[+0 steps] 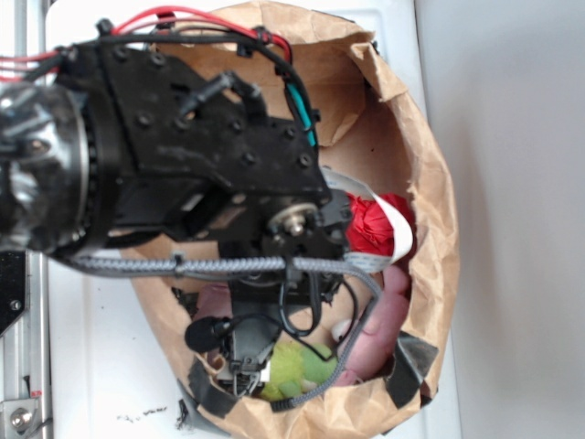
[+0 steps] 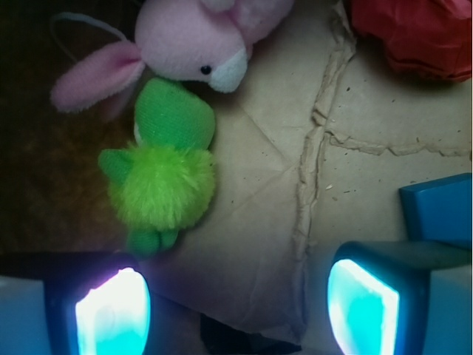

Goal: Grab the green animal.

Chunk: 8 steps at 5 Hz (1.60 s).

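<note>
In the exterior view, the black arm [image 1: 183,155] reached down into a brown paper bag [image 1: 430,183] that stood on a white surface [image 1: 91,366]. The claw [image 1: 239,380] hung low inside the bag near its front rim, and from this side its fingers were too crowded by cables to tell how they stood. The green animal [image 1: 297,366] lay on the bag's floor just beside the claw, partly hidden behind a grey braided cable [image 1: 228,265]. The pink plush [image 1: 379,334] lay next to it, toward the bag's right wall, and the red cloth ball [image 1: 373,224] sat further back with a white strip across it.

In the wrist view, the claw [image 2: 236,307] was spread wide, its two glowing fingertips [image 2: 112,314] far apart at the bottom corners with nothing between them but bare paper. The green animal [image 2: 164,174] lay on the creased bag floor [image 2: 355,192], up and left of the gap, above the left fingertip and apart from it. Its head touched the head of the pink plush [image 2: 196,41], whose long ear stretched out to the left. The red cloth ball [image 2: 417,33] filled the top right corner, well apart from the green animal.
</note>
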Tool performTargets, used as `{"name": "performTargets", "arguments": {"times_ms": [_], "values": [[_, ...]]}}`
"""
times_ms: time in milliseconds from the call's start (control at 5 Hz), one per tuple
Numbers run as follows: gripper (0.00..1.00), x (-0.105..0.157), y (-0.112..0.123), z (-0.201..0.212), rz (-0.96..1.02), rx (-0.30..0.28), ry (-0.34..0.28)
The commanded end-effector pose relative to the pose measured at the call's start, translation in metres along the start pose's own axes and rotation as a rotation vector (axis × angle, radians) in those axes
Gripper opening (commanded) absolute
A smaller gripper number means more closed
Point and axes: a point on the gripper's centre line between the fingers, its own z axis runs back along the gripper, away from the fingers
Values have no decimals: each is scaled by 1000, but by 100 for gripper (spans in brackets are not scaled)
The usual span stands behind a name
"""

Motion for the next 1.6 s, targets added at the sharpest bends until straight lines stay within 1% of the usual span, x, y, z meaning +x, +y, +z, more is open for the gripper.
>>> {"name": "performTargets", "arguments": {"times_ms": [0, 200, 400, 600, 800, 1000, 1200, 1400], "values": [[100, 9, -9, 12, -30, 4, -46], [100, 2, 0, 5, 17, 57, -125], [100, 21, 26, -11, 65, 104, -160], [100, 31, 49, -16, 119, 140, -206], [100, 31, 59, -10, 162, 156, -241], [100, 11, 43, -12, 156, 168, -238], [100, -6, 22, -15, 88, 102, -172], [100, -9, 4, -2, 78, 29, -152]]}}
